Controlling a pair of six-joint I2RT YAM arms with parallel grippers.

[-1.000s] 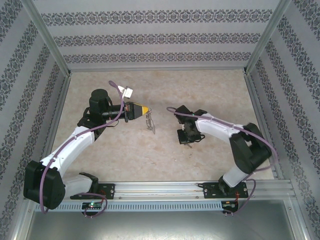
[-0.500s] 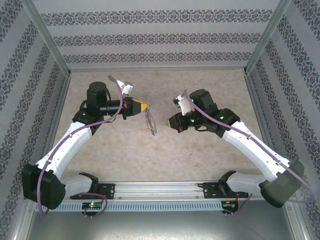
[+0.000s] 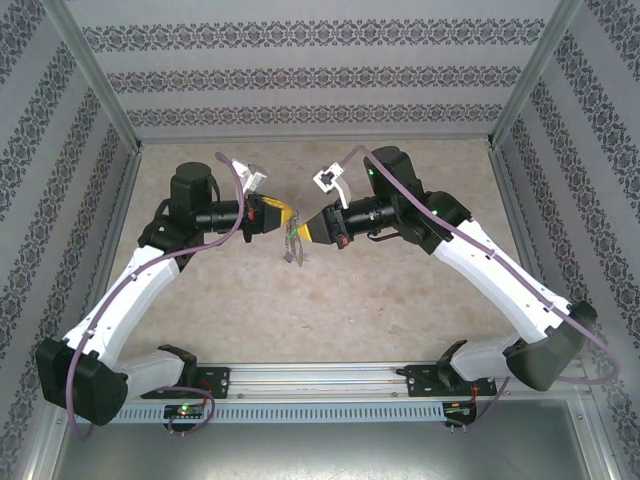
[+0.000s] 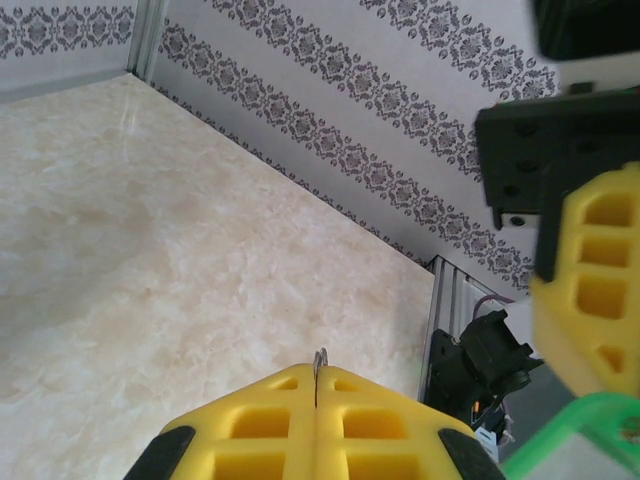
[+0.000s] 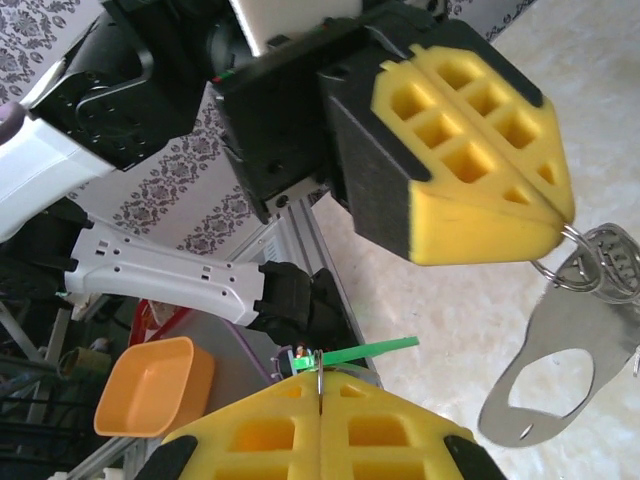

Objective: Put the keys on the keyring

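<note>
The left pincer (image 3: 287, 216) is held in the air above the tabletop (image 3: 400, 290), pointing to the right. Its yellow pads (image 5: 470, 170) are pressed fully together. They pinch the small wire rings at the top of the keyring (image 3: 293, 248), and the keyring hangs free below the tip without touching the tabletop. In the right wrist view the flat grey loop of the keyring (image 5: 580, 318) dangles under the left pincer (image 5: 562, 222).

Just to the right, the right pincer (image 3: 302, 231) points to the left, and its tip is just beside the left tip and the hanging keyring. Its jaws are also closed. They clamp the key (image 5: 318, 368), which sticks out as a thin metal edge, with the green tag (image 5: 375, 349) seen edge-on beside it.

One second ago the right arm was folded low on the right part of the tabletop, with its pincer close to the surface and well apart from the keyring. Half a second ago it was lifted and near. Now the two tips almost meet. The left pincer has shifted only slightly, and the keyring hung from it in all three moments.
</note>
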